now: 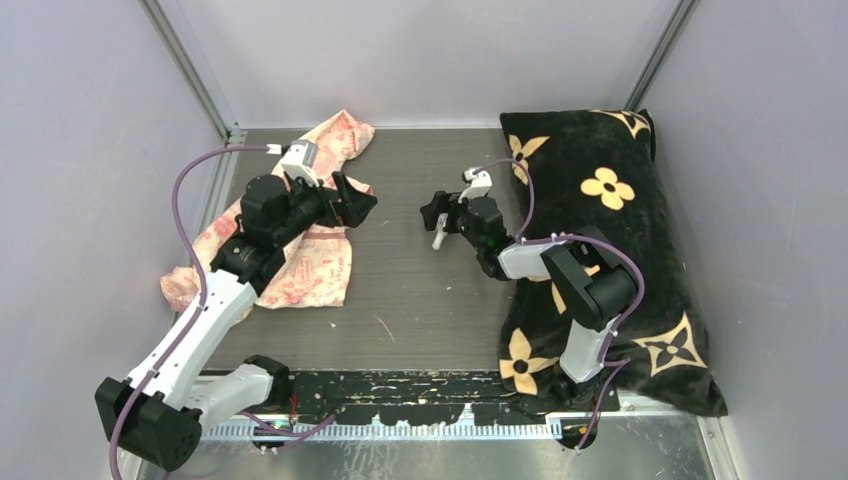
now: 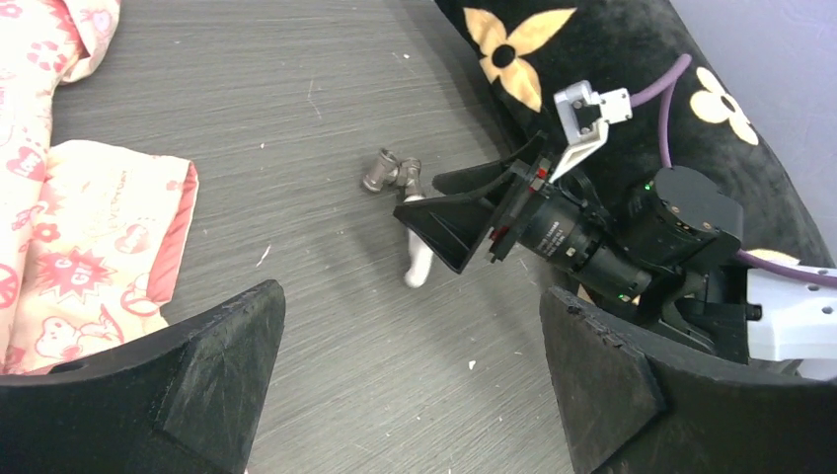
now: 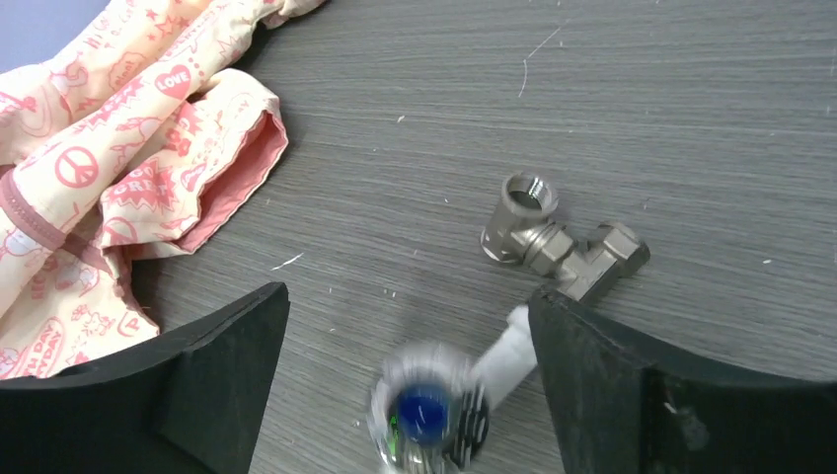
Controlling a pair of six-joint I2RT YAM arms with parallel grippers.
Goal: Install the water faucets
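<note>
The white plastic tap lies on the dark table between my right gripper's open jaws, its white stem against the right finger. Its blue-centred knob is blurred. The grey metal fitting lies on the table just beyond the tap. My right gripper is open, low over the table centre. In the left wrist view the tap and the fitting show beside the right gripper's fingers. My left gripper is open and empty, hovering over the pink cloth's edge.
A pink printed cloth lies crumpled at the left, also in the right wrist view. A large black pillow with gold flowers fills the right side, under the right arm. Grey walls enclose the table.
</note>
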